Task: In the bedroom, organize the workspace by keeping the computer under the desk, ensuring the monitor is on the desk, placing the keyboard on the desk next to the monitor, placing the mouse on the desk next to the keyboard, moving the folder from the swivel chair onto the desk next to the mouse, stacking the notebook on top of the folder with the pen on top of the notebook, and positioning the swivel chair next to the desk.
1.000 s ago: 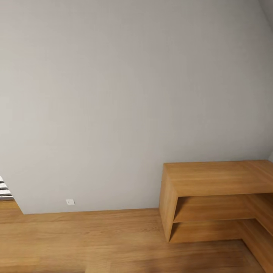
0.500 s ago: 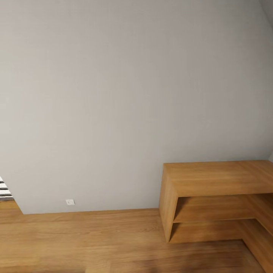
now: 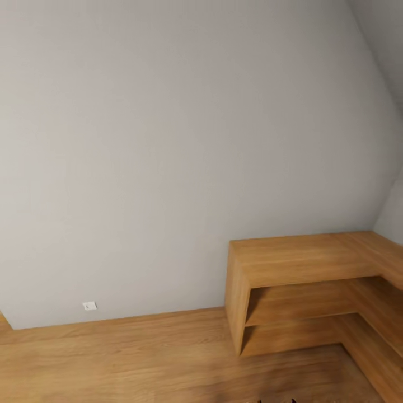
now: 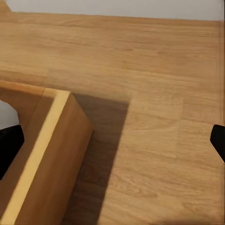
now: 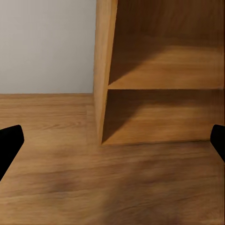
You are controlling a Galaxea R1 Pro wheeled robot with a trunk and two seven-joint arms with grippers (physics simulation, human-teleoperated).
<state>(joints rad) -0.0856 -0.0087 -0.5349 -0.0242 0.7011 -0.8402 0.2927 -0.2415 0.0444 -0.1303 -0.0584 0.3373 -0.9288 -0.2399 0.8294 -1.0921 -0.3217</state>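
Left claw point(image 4: 112, 147) released, black fingertips point(image 4: 10, 147) spread wide at opposite edges of the left wrist view, nothing between them. Under it, wooden floor point(image 4: 154, 70) with long planks. Just beside one fingertip, the corner of a wooden piece point(image 4: 56, 154) with a paler top edge, standing on the floor and casting a dark shadow beside it. What that piece belongs to: cannot tell. Farther off, a thin strip of grey wall point(image 4: 117, 7) where the floor ends.

Right claw point(image 5: 112, 150) likewise released, fingertips far apart, gripping nothing. Ahead of it across the floor, the end of a low wooden shelf unit point(image 5: 104, 70): one upright side panel, two open compartments stacked one above the other, both in shadow. Grey wall to the side of the panel, meeting the floor in a straight line.

From the head view, the same shelf unit against the wall on the robot's right, L-shaped, with a flat top and its open compartments turning the corner toward the side wall point(image 3: 392, 212). Top of the unit bare wood. Low on the grey wall, near the floor and well apart from the unit, a small white socket point(image 3: 89, 305). Most of this view taken up by plain grey wall, with floor along the bottom.

Where the task's things lie: cannot tell.
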